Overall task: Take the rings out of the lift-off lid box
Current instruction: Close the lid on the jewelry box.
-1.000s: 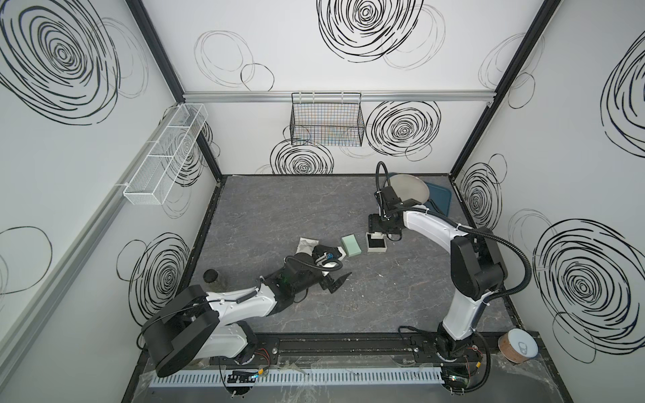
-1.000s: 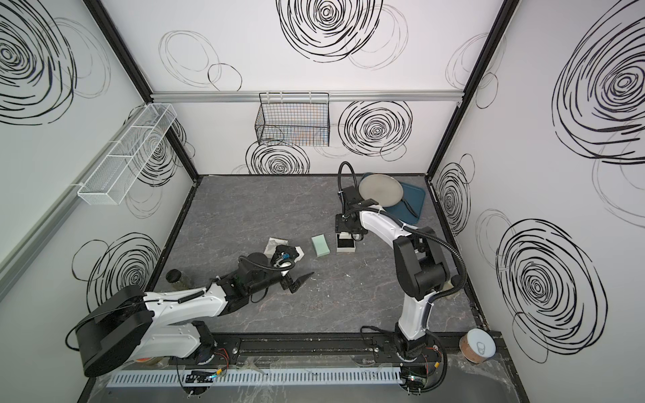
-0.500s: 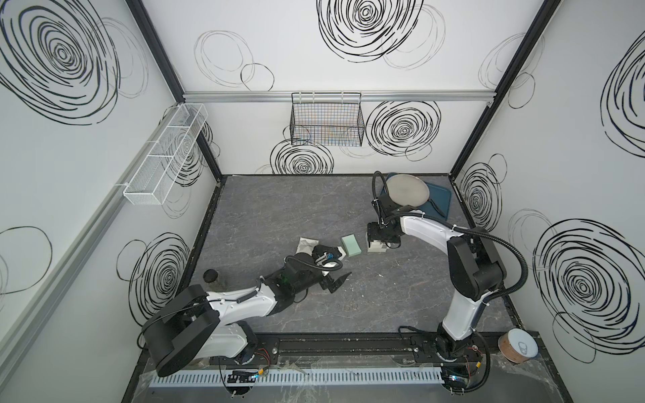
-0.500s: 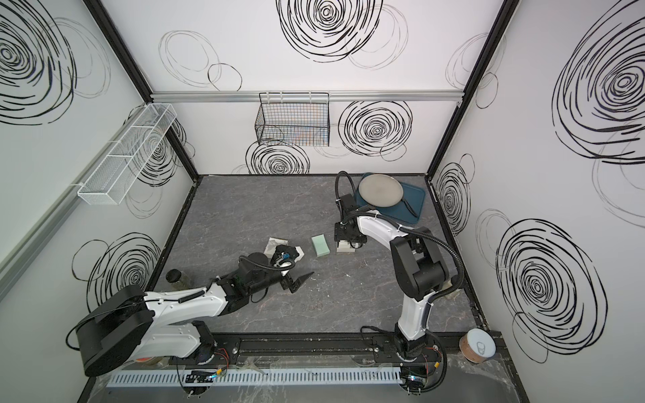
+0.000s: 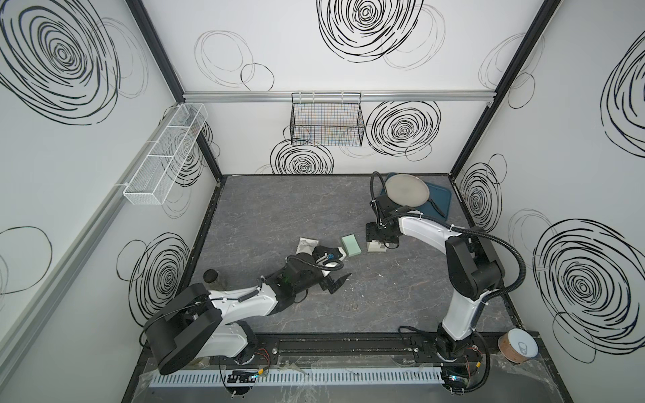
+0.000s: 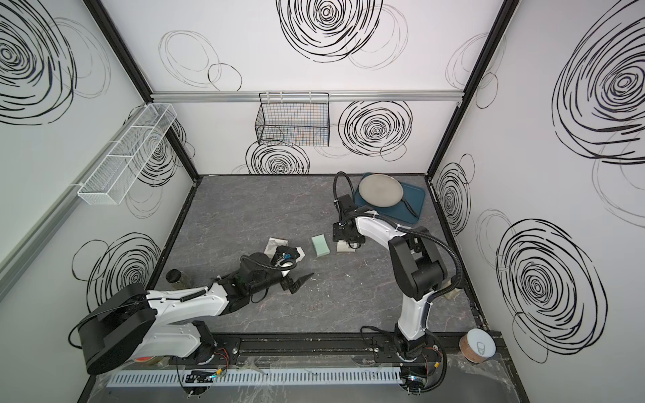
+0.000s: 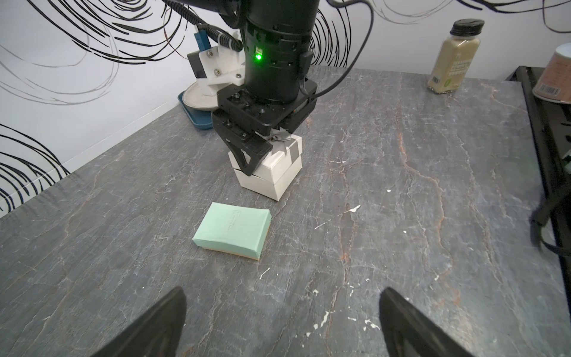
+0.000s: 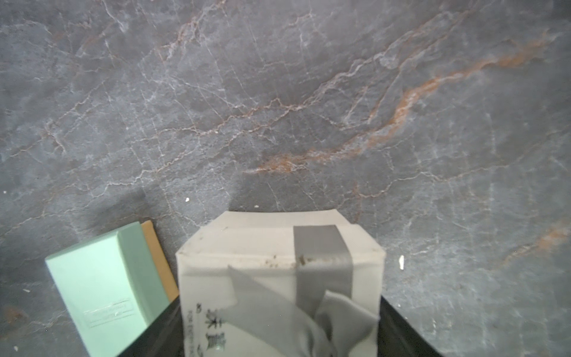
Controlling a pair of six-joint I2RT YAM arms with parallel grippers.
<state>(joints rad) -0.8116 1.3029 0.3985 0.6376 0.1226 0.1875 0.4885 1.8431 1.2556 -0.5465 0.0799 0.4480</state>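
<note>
Rings (image 6: 316, 306) show only as a few tiny faint circles on the table (image 5: 279, 209), at 6 o'clock from the mint-green box (image 5: 350, 245) and well apart from it. They are too small for you to be sure of.

Your right gripper (image 5: 377, 241) stands fairly wide and straddles the lid (image 7: 278, 162) of the white box (image 7: 265, 188). Its fingers (image 7: 248, 160) lie against the lid's sides, but you cannot tell whether they press it. The lid, crossed by grey ribbon, sits slightly skewed on the white box.

Your left gripper (image 5: 335, 282) is spread fully and holds nothing. It hangs low over the table, between 7 and 8 o'clock from the white box.

The mint-green box lies just beside the white box at 9 o'clock, close to the near finger. A plate (image 5: 406, 191) on a blue tray (image 5: 443, 204) sits at 1 o'clock, near the right arm.
</note>
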